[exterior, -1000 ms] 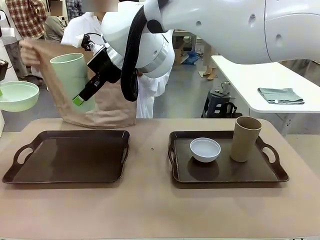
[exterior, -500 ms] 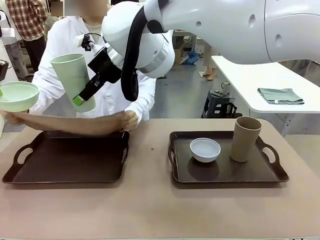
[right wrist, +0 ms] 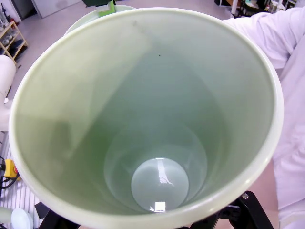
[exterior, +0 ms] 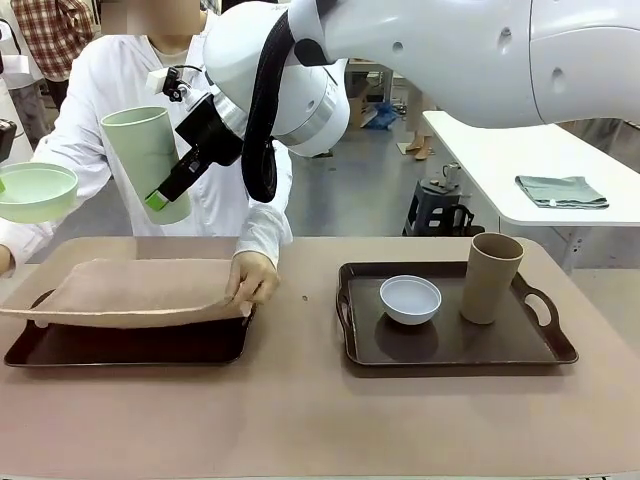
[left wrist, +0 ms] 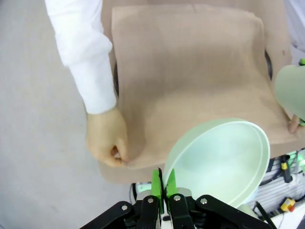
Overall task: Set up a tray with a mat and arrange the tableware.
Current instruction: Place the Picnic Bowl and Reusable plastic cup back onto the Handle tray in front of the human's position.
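Two pieces aloft: green bowl [left wrist: 224, 157] rim-pinched in left gripper [left wrist: 164, 183], green cup [exterior: 138, 150] clasped wide in right gripper [exterior: 162, 192], mat [exterior: 130, 290] straight below both.

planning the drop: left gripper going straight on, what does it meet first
Probably the tan cloth mat over the dark tray, past the pale green round bowl the left gripper holds; depth unclear.
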Controlling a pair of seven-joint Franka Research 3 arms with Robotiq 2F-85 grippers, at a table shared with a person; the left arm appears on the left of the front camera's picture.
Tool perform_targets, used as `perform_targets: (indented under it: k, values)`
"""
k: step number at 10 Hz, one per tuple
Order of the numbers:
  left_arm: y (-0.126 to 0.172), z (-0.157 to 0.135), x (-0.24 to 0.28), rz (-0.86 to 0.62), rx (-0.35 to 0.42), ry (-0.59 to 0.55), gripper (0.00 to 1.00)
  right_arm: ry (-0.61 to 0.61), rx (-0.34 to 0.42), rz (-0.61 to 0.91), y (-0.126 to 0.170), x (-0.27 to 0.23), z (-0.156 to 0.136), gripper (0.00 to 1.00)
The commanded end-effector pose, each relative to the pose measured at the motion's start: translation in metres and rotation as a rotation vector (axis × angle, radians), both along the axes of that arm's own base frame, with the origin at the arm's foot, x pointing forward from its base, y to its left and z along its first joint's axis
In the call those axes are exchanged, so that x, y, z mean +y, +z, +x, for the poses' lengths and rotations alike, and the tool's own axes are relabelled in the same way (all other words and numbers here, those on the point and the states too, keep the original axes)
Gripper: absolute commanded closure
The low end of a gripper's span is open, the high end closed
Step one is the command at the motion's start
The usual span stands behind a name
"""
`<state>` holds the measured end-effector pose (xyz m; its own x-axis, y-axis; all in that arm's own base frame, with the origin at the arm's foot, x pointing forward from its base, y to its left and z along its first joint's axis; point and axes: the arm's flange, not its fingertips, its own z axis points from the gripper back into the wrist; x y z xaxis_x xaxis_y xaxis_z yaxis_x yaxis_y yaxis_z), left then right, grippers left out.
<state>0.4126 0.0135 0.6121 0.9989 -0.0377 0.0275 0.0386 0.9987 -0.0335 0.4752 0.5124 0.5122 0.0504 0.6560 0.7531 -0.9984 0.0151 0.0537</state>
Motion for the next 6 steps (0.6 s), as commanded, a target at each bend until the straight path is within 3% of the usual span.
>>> perform_targets:
  k: [1,6]
  values:
    - [-0.0007,-0.0005,0.0006,-0.006,-0.016,-0.01,1.0,0.01,-0.015,0.002,0.0007,-0.0011,-0.0002,0.82]
    - [-0.0007,-0.0005,0.0006,-0.006,-0.016,-0.01,1.0,0.01,-0.015,0.002,0.0007,-0.0011,-0.0002,0.82]
